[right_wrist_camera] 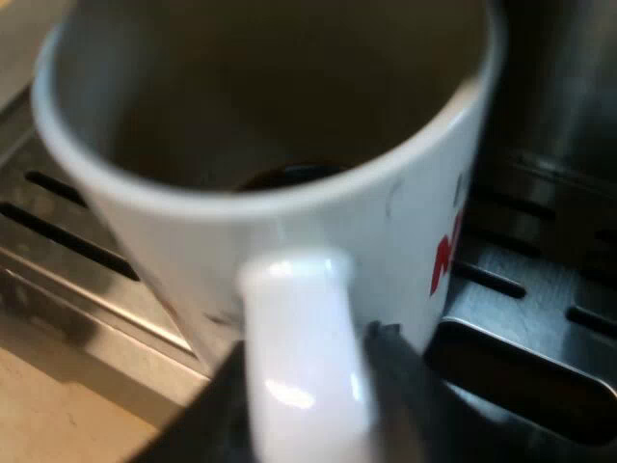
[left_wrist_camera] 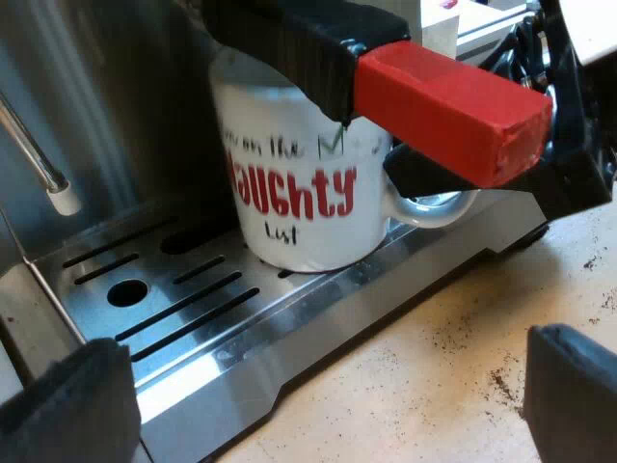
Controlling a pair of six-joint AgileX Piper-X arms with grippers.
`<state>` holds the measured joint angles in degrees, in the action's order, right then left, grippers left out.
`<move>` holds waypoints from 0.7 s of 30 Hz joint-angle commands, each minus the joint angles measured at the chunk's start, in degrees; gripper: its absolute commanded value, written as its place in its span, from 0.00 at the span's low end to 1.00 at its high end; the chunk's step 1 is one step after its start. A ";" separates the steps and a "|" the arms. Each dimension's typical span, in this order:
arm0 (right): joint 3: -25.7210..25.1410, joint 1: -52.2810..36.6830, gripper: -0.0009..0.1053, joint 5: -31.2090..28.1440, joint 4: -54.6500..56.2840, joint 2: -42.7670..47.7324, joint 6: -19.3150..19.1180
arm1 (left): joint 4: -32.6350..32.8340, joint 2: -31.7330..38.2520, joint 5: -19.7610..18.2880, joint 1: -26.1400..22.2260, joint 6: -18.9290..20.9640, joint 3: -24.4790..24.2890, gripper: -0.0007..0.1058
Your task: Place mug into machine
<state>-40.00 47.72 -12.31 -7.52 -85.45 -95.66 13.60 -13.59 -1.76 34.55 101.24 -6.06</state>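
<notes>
White mug [left_wrist_camera: 308,193] upright on the slotted drip tray [left_wrist_camera: 193,318] of the espresso machine [left_wrist_camera: 116,96], long axis vertical, mouth up, base flat on the metal; red and black lettering turned toward the left wrist view; loop handle [right_wrist_camera: 299,357] pointing outward, away from the machine's steel wall and toward the right arm; something dark low inside the cup, liquid or shadow impossible to tell. Just above the rim, the holder's dark handle [left_wrist_camera: 289,39], ending in red, jutting out over the mug. Right gripper [right_wrist_camera: 304,395] at the far side of the mug, black fingers [right_wrist_camera: 410,395] pressed against either side of the loop handle, clenched on it. Left gripper [left_wrist_camera: 323,386] held back over the table [left_wrist_camera: 434,357] near the tray's edge, angled down toward the mug, released, fingers spread wide with nothing between them. Thin steam wand [left_wrist_camera: 34,154] with a white tip hanging near the tray; coffee grounds [left_wrist_camera: 501,381] scattered on the table.
</notes>
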 commanded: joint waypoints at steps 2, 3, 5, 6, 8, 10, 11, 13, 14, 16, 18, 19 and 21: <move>-1.18 -0.11 0.65 0.08 -2.35 0.89 -0.51 | -0.69 0.13 -0.19 -0.01 0.45 -0.18 0.77; -1.18 -0.11 0.64 0.08 -2.02 1.46 -0.51 | -0.69 0.13 -0.19 -0.01 0.45 -0.18 0.77; -1.18 -0.11 0.64 0.08 -1.48 2.53 -0.51 | -0.69 0.13 -0.19 -0.01 0.45 -0.18 0.77; -1.18 -0.11 0.64 0.08 -1.13 3.03 -0.51 | -0.69 0.13 -0.19 -0.01 0.45 -0.18 0.77; -0.96 -0.11 0.64 -0.08 0.64 5.39 -0.51 | -0.69 0.13 -0.19 -0.01 0.45 -0.18 0.77; -0.16 -0.11 0.64 -0.62 0.86 7.19 -0.51 | -0.69 0.13 -0.19 -0.01 0.45 -0.18 0.77; 0.67 -0.11 0.64 -0.71 0.85 8.51 -0.51 | -0.69 0.13 -0.19 -0.01 0.45 -0.18 0.77; 2.07 -0.11 0.64 -0.79 0.85 10.29 -0.51 | -0.69 0.13 -0.19 -0.01 0.45 -0.18 0.77; 3.39 -0.11 0.64 -0.89 0.73 11.58 -0.51 | -0.69 0.13 -0.19 -0.01 0.45 -0.18 0.77; 5.41 -0.11 0.64 -1.27 0.01 13.24 -0.51 | -0.69 0.13 -0.19 -0.01 0.45 -0.18 0.77; 7.03 -0.11 0.63 -1.72 -0.98 14.19 -0.51 | -0.69 0.13 -0.19 -0.01 0.45 -0.18 0.77; 9.54 -0.11 0.61 -2.09 -3.00 15.29 -0.51 | -0.69 0.13 -0.19 -0.01 0.45 -0.18 0.77; 12.25 -0.11 0.59 -2.09 -6.94 15.86 -0.51 | -0.69 0.13 -0.19 -0.01 0.45 -0.18 0.77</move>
<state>-28.90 47.72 -14.05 -11.51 -70.33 -95.52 13.60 -13.59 -1.76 34.55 101.24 -6.06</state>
